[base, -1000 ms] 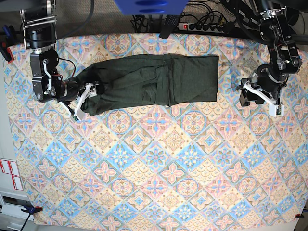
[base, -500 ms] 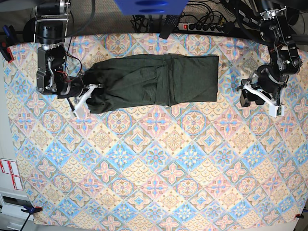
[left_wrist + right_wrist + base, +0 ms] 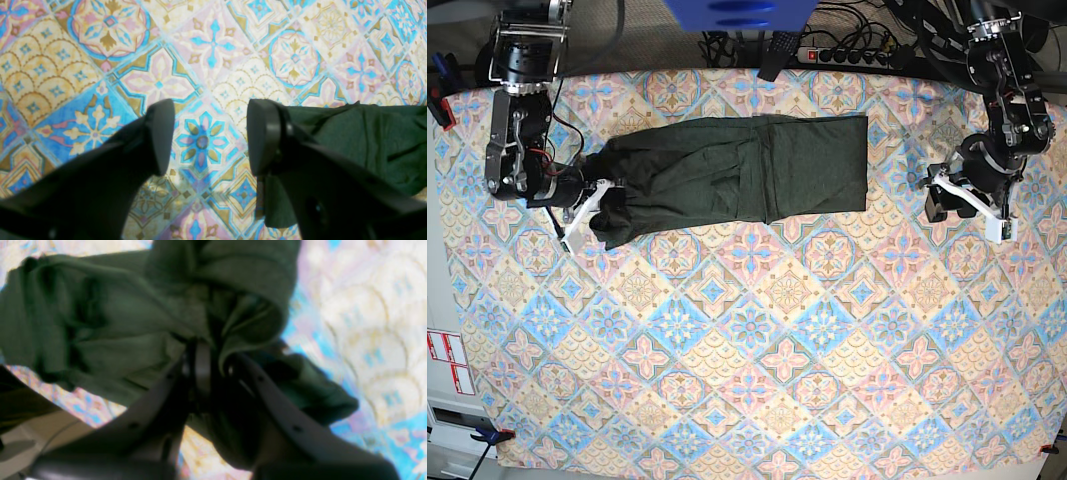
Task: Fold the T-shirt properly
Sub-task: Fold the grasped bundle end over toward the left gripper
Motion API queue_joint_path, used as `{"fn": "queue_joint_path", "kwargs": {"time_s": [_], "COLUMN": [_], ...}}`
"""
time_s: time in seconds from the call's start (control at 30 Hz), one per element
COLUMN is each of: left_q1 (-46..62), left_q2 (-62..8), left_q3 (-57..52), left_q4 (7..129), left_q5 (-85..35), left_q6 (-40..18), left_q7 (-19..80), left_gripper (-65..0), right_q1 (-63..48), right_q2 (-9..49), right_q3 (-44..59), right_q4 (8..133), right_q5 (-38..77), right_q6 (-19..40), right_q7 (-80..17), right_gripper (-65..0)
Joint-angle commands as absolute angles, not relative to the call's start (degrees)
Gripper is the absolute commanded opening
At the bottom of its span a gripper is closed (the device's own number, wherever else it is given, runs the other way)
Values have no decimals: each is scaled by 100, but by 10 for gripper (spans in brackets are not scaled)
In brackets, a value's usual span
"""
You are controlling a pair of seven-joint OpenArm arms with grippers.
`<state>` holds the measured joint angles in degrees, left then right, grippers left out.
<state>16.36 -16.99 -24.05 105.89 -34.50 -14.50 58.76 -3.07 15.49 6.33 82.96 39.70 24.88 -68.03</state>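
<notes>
One shirt (image 3: 727, 180), its end bunched, hiding the right claw (image 3: 213, 363) clamped on it; left claw (image 3: 206, 136) half open beside it.

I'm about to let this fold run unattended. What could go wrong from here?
The right claw pinches only a bunched end of the T-shirt, so the fabric may slip out or drag the whole shirt crooked. The left claw hangs open over the tablecloth, holding nothing, so the far edge is unanchored.
</notes>
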Motion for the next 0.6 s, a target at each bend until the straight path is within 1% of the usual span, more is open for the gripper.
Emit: {"fn": "queue_joint_path", "kwargs": {"time_s": [0.0, 0.17, 0.23, 0.4, 0.57], "left_q1": [1604, 1622, 1622, 1701, 1886], "left_q2": [-1789, -1780, -1780, -1815, -1815], "left_q3": [-2448, -2870, -2985, -3011, -3116], "left_q4": [10677, 10677, 10677, 10677, 10677], "left_q5": [-3512, -3503, -3495, -3451, -3442], "left_q6": [-1455, -1455, -1455, -1455, -1437], "left_q7": [5763, 5789, 5798, 5798, 5789], "left_gripper": [-305, -305, -305, -305, -306], "right_q1": [-312, -338, -338, -330, -338], "right_q2": [1622, 1481, 1464, 1429, 1182], "right_q3": [655, 532, 330, -268, -593], "right_q4": [8453, 8804, 8989, 9473, 9745], "right_q5": [4013, 4013, 4022, 4022, 4013], "right_q6": [2510, 2510, 2510, 2510, 2510], "right_q7": [-6791, -7064, -7055, -7037, -7046], "right_gripper": [-643, -642, -641, -641, -641]}}
